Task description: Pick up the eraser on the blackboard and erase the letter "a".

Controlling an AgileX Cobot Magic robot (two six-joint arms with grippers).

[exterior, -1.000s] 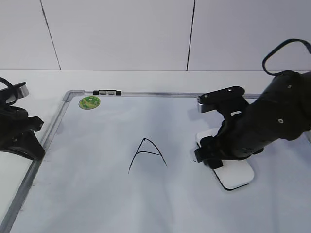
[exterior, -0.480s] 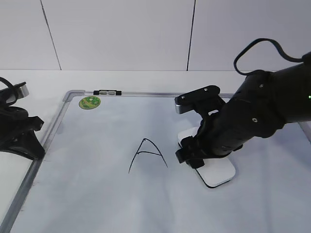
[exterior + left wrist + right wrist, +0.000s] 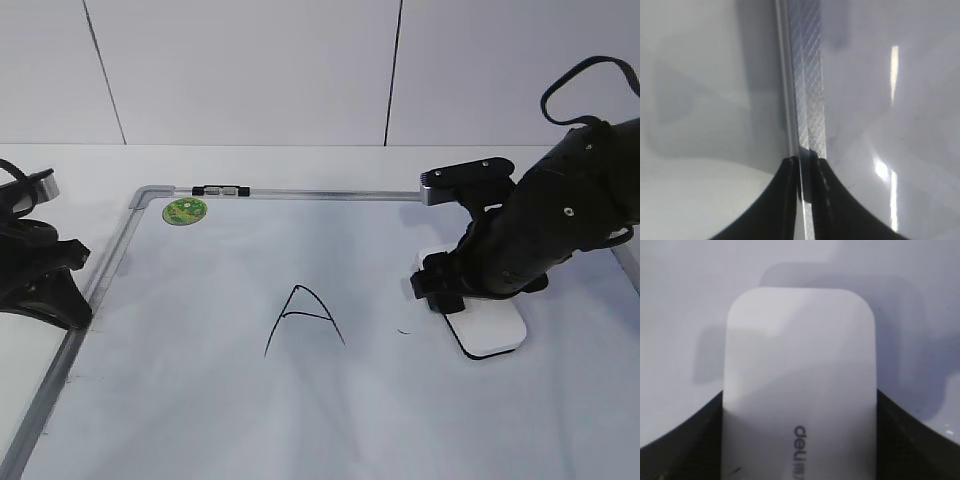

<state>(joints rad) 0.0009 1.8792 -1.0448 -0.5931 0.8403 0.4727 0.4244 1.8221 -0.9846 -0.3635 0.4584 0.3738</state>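
Observation:
The white eraser lies flat on the blackboard at its right side. My right gripper holds the eraser's far part. In the right wrist view the eraser fills the middle between the two dark fingers of the right gripper. Of the letter "a" only a tiny black stroke shows, just left of the eraser. My left gripper is shut on the board's left frame edge, seen clamped between the left gripper's jaws.
A pointed capital "A" is drawn mid-board, left of the eraser. A round green sticker and a small black-and-silver clip sit at the board's far left corner. A white wall stands behind.
My right gripper swept the eraser left across the board, then back to the right. A small black stroke now shows where it passed. The left arm has not moved.

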